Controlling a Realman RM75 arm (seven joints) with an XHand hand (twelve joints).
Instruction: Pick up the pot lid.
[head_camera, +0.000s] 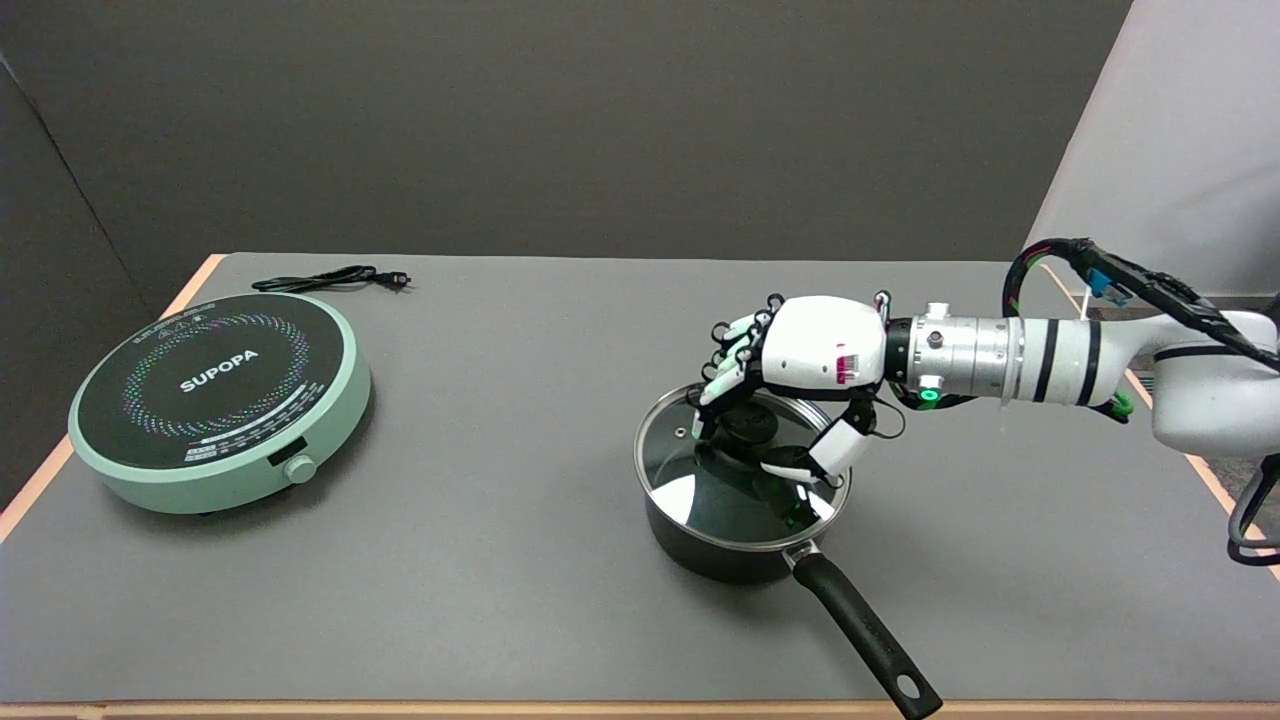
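The pot lid (700, 470), a glass disc with a metal rim, sits flat on the black pot (735, 545) just right of the middle of the frame, so the lift itself is, by my reading, not yet done. The pot's long black handle (865, 630) runs down toward the lower right edge. The reach looks finished: the right hand (800, 375) has its palm directly above the lid and its fingers (725, 365) curled down around the dark knob (750, 425) at the lid's centre, with the thumb (825, 450) coming in from the lower right side of the knob. The fingers are spread around the knob and not bunched into a fist, and whether they already press on it or only cage it cannot be told from this view, since the hand hides the contact. What remains, as I judge it, is to firm up the hold on the knob and raise the lid clear of the pot's rim. Well apart, at the left of the frame, stands a round green hotplate (220, 400), with a black power cord (330, 280) lying on the grey table (520, 620) just above it.
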